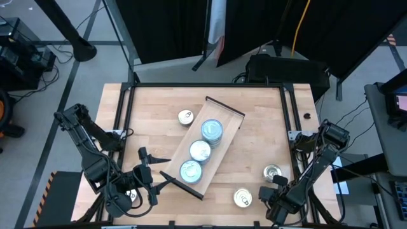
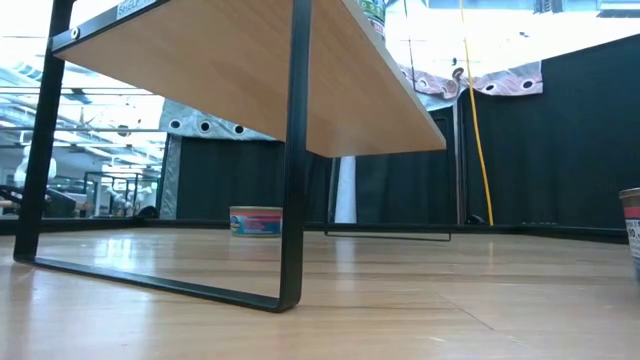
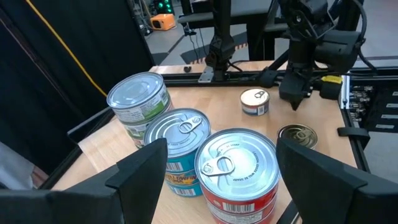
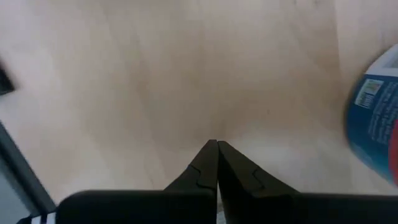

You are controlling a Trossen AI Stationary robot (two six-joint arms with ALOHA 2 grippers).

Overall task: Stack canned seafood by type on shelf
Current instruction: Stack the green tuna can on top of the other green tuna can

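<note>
The shelf (image 1: pixel 224 124) lies slantwise mid-table and carries three stacks of canned seafood (image 1: pixel 200 151), labelled green (image 3: pixel 138 102), blue (image 3: pixel 180 146) and red (image 3: pixel 236 174). Four loose pale-topped tins rest on the tabletop: one far of the shelf (image 1: pixel 186 116), one at the near left beneath my left arm and two at the near right (image 1: pixel 272 172) (image 1: pixel 243 198). My left gripper (image 1: pixel 150 173) (image 3: pixel 221 152) hangs open just off the shelf's near end, its fingers framing the red stack without touching it. My right gripper (image 1: pixel 277 184) (image 4: pixel 216 146) points down, shut, over bare wood between the two near-right tins.
A black rail frame (image 1: pixel 127 108) borders the tabletop. In the low view the shelf's underside (image 2: pixel 250 70) and dark leg (image 2: pixel 290 150) fill the foreground, with one tin (image 2: pixel 256 221) behind. Mostly bare wood lies left of the shelf and along the far edge.
</note>
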